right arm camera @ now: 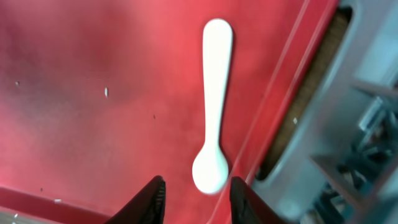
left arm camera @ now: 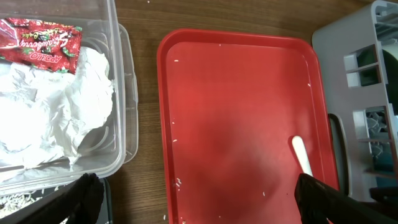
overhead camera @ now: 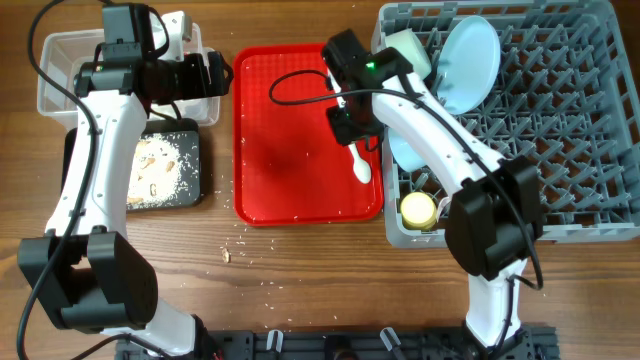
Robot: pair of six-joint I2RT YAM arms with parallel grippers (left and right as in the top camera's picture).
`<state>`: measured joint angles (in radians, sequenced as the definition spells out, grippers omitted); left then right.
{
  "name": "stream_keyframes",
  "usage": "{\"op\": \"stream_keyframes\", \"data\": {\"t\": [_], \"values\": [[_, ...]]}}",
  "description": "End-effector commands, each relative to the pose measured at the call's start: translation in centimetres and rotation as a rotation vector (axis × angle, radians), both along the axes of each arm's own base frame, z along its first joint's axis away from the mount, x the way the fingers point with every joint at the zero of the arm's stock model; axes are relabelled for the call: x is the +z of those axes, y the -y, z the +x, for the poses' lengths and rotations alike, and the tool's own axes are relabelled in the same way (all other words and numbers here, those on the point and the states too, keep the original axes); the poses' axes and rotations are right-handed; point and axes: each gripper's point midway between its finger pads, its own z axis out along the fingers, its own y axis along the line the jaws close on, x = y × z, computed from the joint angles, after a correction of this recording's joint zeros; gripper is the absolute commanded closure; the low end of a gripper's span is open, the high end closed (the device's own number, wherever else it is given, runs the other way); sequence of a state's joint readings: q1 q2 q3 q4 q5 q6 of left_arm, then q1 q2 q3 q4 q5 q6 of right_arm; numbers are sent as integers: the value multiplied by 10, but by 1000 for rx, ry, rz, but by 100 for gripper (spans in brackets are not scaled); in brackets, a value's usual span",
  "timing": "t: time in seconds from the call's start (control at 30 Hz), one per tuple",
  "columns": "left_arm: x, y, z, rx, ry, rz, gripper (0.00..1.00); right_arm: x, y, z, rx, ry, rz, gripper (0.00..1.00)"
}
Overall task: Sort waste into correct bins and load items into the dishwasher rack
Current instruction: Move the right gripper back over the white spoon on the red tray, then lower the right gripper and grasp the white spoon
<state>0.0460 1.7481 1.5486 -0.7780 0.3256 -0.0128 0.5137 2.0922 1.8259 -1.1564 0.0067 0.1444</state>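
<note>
A white plastic spoon point(overhead camera: 360, 165) lies on the flat red serving tray point(overhead camera: 290, 160), near its right rim. My right gripper point(right arm camera: 198, 202) is open just above the spoon point(right arm camera: 214, 106), with the spoon's bowl end between the fingertips. My left gripper point(left arm camera: 199, 205) is open and empty, above the gap between the clear tub point(overhead camera: 60, 60) and the red tray. The tub holds the red wrapper point(left arm camera: 40, 43) and the white napkin point(left arm camera: 56, 106). The grey rack point(overhead camera: 560, 130) holds the pale blue plate point(overhead camera: 470, 60), a mint bowl point(overhead camera: 408, 48), a pale blue bowl point(overhead camera: 405, 152) and the yellow cup point(overhead camera: 418, 208). I see no fork.
The black tray point(overhead camera: 165, 170) with beige food scraps sits in front of the tub. Loose crumbs point(overhead camera: 228, 255) lie on the wooden table in front of the red tray. The rack's grey wall point(right arm camera: 373, 124) stands just right of the spoon.
</note>
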Motion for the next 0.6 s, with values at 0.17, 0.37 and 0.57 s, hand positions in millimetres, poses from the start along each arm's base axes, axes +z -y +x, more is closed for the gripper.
{"op": "stream_keyframes", "data": {"t": [0.17,0.37,0.57], "values": [[10,1,2,-4,28,9,0,-39,16,-27,-57,-103,-41,50],[10,1,2,-5,28,9,0,-61,18,-29,-74,-96,-36,48],[10,1,2,-5,28,8,0,-83,21,-36,-73,-99,-38,45]]}}
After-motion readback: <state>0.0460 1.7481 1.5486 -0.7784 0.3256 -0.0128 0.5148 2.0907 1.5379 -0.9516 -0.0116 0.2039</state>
